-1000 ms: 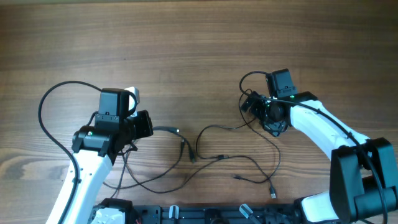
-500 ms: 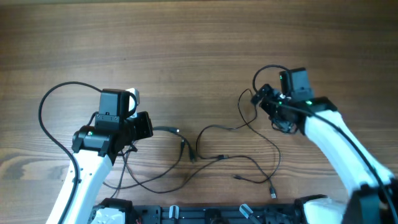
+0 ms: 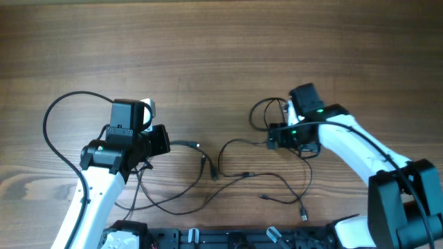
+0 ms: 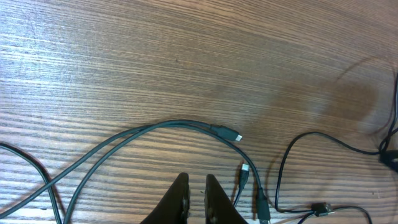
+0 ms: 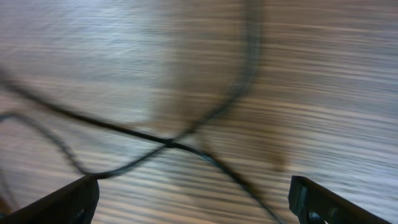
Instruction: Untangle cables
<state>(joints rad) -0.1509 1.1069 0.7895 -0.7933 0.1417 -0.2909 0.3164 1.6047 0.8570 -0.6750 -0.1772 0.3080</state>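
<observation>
**Tangled Between Two Arms**

Cables (image 3: 243, 174) sprawled in loose, crossing loops toward 6 o'clock on the wooden surface (image 3: 208, 55). Left jaws, at 8 o'clock, pinched narrow and empty; right jaws, at 3 o'clock, spread wide over crossed strands, blurred.

Dark greenish-black cables (image 4: 180, 122) on a brown, wood-grained table (image 4: 124, 50)
</observation>
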